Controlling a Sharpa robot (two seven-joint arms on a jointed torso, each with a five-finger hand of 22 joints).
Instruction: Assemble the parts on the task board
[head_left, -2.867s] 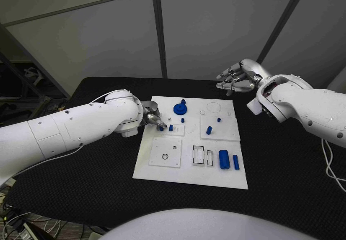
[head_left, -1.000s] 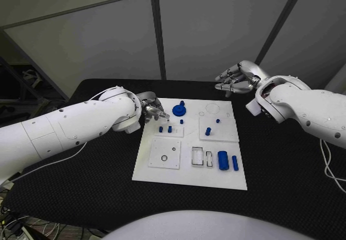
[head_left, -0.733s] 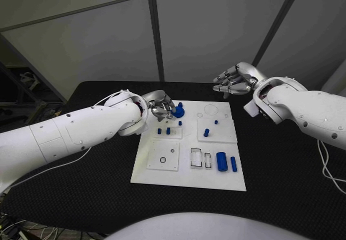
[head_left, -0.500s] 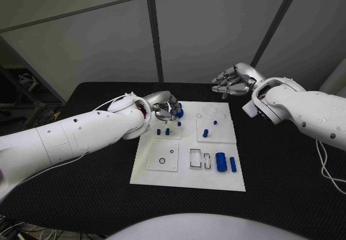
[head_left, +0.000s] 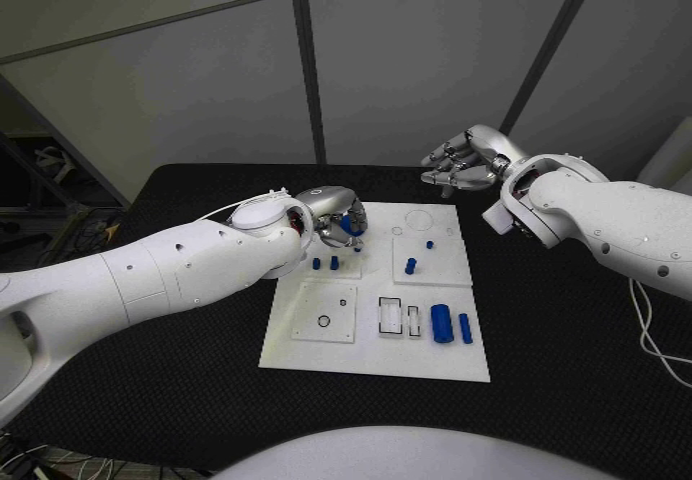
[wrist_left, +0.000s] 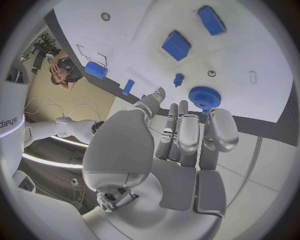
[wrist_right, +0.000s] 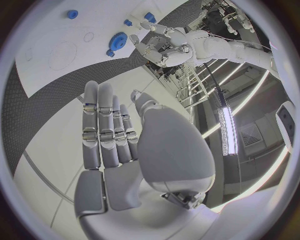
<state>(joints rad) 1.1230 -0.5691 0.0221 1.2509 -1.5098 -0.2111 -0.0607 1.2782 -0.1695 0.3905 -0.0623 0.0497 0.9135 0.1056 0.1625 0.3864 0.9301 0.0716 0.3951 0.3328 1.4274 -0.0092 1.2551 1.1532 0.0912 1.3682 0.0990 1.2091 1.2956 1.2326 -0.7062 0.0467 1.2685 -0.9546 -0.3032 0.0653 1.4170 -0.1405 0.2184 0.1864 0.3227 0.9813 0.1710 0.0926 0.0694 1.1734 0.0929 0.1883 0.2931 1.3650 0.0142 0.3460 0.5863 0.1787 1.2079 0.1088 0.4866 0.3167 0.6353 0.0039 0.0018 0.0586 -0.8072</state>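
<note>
Currently my empty, spread left hand (head_left: 335, 222) reaches toward the blue gear (wrist_left: 203, 96); several loose pieces remain on the board (head_left: 372, 357); right hand (head_left: 464, 160) hovers empty.

A robotics lab: grey partition panels (head_left: 188, 90) behind a black table (head_left: 577, 340).

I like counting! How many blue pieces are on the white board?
8: one gear by the left hand, three pegs beside it, two pegs mid-board, two cylinders at the near edge. The hand may hide more.
</note>
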